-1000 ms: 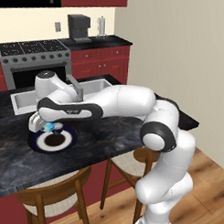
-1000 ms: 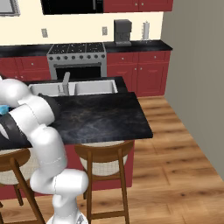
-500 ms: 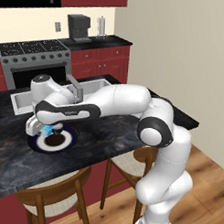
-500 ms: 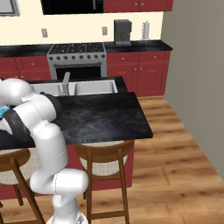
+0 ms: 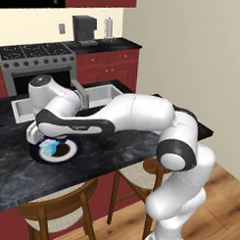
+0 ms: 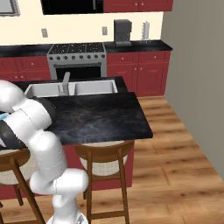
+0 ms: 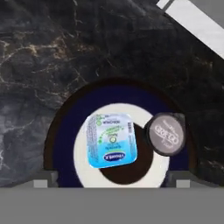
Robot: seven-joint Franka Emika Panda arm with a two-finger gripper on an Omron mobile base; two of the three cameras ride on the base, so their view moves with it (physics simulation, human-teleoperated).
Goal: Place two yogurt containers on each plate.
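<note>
**Item 1 — end effector** (image 5: 51,139). Hangs low over the dark plate in the left base view. In the hand view two grey finger tips (image 7: 43,179) stand far apart at the bottom corners with nothing between them: released, grasping nothing.

**Item 2 — plate** (image 7: 65,127). Dark navy rim, white ring, dark centre. Lies flat on the surface directly below the end effector; also seen in the left base view (image 5: 74,151), just under the hand.

**Item 3 — yogurt container** (image 7: 111,140). Light-blue cup with a printed white top, squarish with rounded corners. Rests on the plate straight beneath the end effector, between the finger tips' line and apart from both, overlapping the white ring and the dark centre. In the left base view it shows as a pale blue block (image 5: 49,147) just below the hand.

**Item 4 — second container** (image 7: 165,134). Round, dark grey-brown lid with lettering too blurred to read. Sits on the plate beside the yogurt container, toward the end effector's right-hand finger tip in the hand view; whether the two touch cannot be told.

**Item 5 — surface** (image 7: 65,52). Black marbled counter, carrying the plate beneath the end effector. A sink (image 5: 101,94) lies beyond the end effector; two stools (image 6: 105,159) stand under the near edge.
</note>
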